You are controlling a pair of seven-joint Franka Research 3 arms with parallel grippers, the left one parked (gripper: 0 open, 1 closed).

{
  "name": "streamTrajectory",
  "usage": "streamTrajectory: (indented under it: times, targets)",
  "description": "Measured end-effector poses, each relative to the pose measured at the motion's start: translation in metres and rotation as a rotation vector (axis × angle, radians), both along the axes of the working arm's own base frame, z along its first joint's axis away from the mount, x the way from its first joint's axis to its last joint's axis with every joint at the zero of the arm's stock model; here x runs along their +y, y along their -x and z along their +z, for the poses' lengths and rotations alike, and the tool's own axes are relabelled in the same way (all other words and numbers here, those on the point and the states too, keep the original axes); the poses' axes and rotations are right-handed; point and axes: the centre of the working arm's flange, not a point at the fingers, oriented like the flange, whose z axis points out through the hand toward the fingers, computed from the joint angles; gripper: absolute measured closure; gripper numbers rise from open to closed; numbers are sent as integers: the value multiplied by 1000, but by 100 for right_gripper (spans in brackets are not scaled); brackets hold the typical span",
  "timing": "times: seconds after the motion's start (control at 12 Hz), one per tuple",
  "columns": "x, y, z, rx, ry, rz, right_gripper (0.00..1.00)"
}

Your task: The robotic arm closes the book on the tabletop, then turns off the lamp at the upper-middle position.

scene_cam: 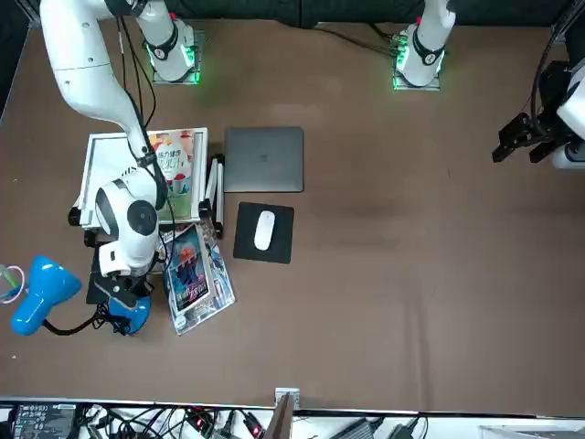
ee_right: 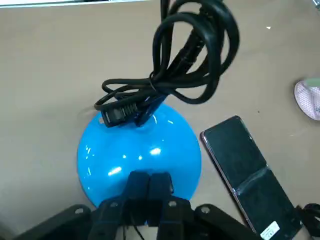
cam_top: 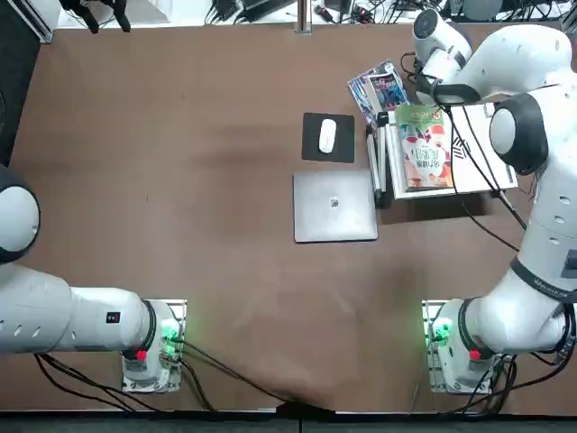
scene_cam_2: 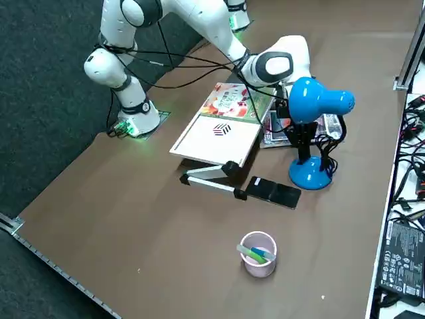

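The fingers of the right gripper [ee_right: 149,181] are closed together at the blue base [ee_right: 140,150] of the lamp [scene_cam_2: 312,174], and the book [cam_top: 425,153] lies shut.

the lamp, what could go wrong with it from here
The right gripper is right at the lamp's blue base, so pressing off-centre might tip or slide the lamp. The coiled black cable looms by the base and could snag on the arm. A sideways slip might also knock the dark phone lying beside it.
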Motion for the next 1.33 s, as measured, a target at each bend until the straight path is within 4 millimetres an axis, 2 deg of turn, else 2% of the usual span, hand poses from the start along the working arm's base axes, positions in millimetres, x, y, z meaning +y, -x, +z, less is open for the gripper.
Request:
streamTrajectory:
  times: [1.33]
  targets:
    - [1, -2, -3, -18, -26, 20, 99]
